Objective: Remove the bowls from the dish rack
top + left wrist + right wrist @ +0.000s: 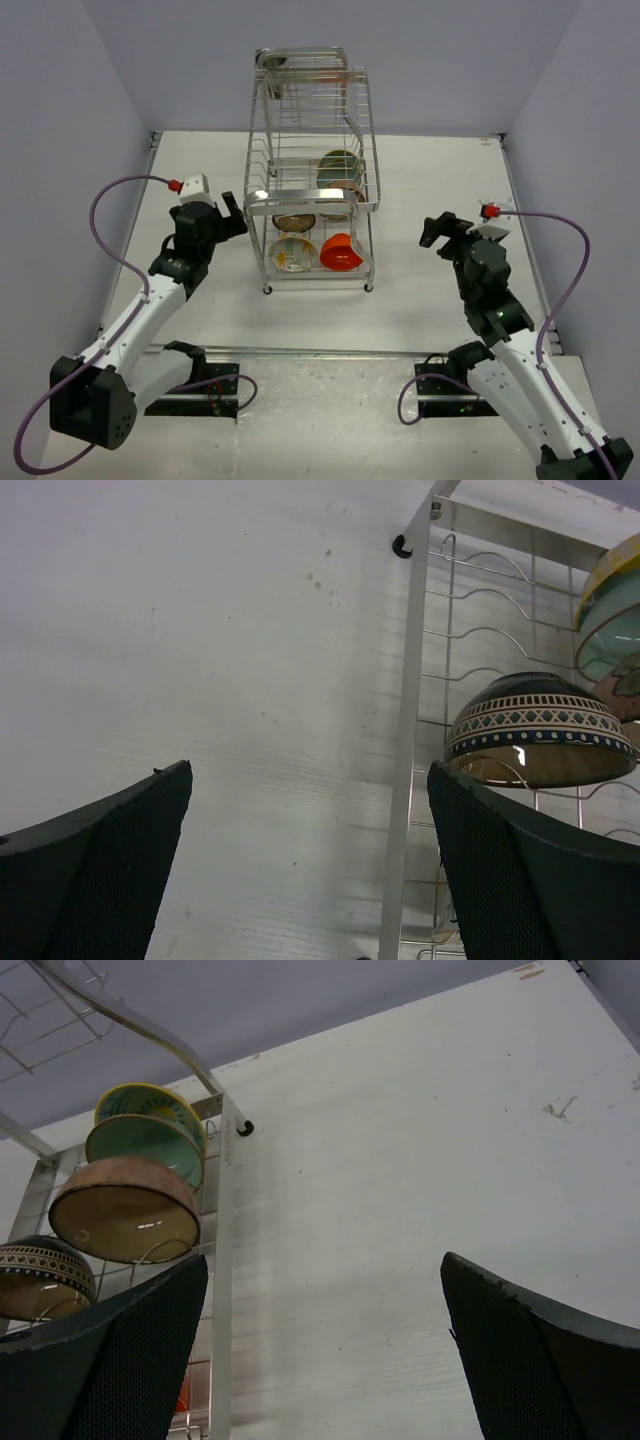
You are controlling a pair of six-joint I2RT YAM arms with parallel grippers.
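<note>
The dish rack (310,170) stands at the table's middle back. On its lower tier sit an orange-red bowl (341,252), a pale bowl with a yellow pattern (293,254) and a brown bowl (294,222). A greenish bowl (340,166) sits further back. My left gripper (232,212) is open and empty, just left of the rack. In the left wrist view (308,770) a dark-rimmed patterned bowl (540,730) sits behind the rack post (410,730). My right gripper (437,232) is open and empty, well right of the rack. The right wrist view (323,1257) shows bowls (125,1222) on edge in the rack.
The white table (200,170) has walls close on the left, back and right. The rack's upper tier (300,70) rises high above the bowls. Cables loop from both arms.
</note>
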